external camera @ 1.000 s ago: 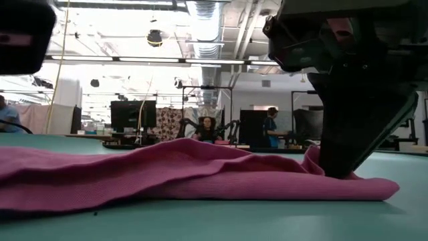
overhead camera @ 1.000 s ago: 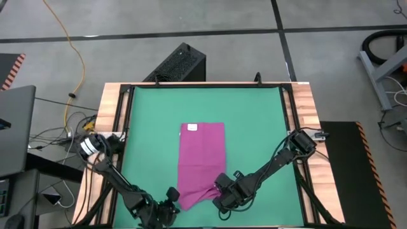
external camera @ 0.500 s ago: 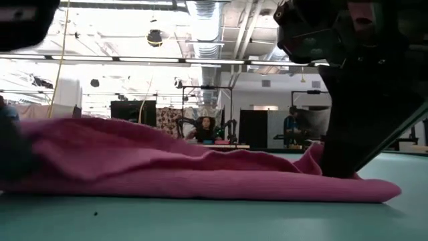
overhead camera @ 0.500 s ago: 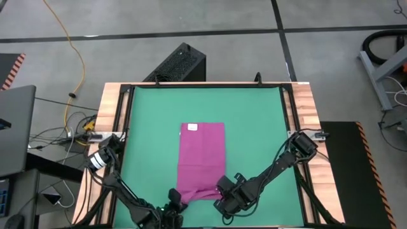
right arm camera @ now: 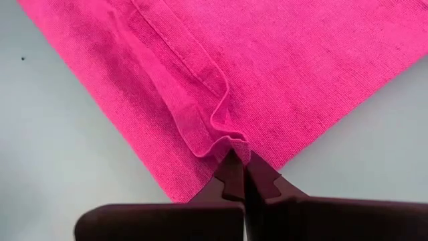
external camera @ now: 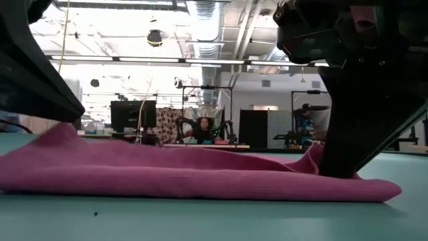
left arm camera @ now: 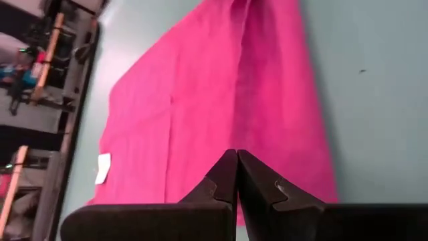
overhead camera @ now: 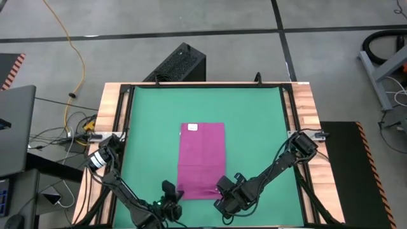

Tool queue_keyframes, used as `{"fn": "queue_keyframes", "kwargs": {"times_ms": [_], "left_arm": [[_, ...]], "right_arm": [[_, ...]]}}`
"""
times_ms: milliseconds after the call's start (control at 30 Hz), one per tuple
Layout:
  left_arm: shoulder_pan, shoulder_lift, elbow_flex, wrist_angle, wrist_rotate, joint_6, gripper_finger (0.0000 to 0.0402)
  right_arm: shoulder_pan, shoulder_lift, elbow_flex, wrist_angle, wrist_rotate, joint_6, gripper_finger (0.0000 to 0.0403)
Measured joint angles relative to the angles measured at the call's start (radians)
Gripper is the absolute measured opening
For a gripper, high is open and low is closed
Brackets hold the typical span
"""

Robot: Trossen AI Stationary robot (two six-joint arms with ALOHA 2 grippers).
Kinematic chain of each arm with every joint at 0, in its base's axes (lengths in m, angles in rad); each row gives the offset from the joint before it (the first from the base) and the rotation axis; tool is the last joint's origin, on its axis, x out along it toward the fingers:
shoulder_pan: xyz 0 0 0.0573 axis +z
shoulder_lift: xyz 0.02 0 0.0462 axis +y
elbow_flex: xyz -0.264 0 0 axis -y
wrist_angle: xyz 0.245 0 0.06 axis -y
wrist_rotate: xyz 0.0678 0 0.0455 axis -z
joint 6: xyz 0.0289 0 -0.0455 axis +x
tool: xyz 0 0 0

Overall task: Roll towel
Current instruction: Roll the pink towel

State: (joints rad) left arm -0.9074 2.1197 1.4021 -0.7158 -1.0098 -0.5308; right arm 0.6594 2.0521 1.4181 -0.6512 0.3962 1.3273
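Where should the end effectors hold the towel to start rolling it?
Judging by its pose, hold the towel by its near short edge, at both corners, coming from the arms' side. It lies flat and lengthwise, white tag at the far end. The right end effector already pinches one corner, and the left end effector is shut at the other.

Left arm reaches in low from the bench's left edge; left end effector (overhead camera: 170,193) at the near side, fingers (left arm camera: 227,175) pressed together, nothing visibly between them. Right arm angles down from the right edge; right end effector (overhead camera: 224,189) at the near side, fingers (right arm camera: 231,175) closed, pinching a fold of the towel (overhead camera: 202,159).
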Motion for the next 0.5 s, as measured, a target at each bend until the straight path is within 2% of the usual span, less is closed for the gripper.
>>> {"fn": "queue_keyframes", "kwargs": {"times_ms": [267,367,500], "left_arm": [[-0.011,-0.001,0.0,-0.002,-0.044,-0.059,0.0],[-0.048,-0.001,0.0,0.046,-0.1,-0.093,0.0],[-0.091,0.008,0.0,0.065,-0.111,-0.116,0.0]], "right_arm": [[0.0,-0.001,0.001,-0.001,0.0,0.0,0.0006],[0.0,-0.001,0.001,-0.001,0.0,0.0,0.0006],[-0.001,-0.002,0.001,-0.001,0.001,0.0,0.0006]]}}
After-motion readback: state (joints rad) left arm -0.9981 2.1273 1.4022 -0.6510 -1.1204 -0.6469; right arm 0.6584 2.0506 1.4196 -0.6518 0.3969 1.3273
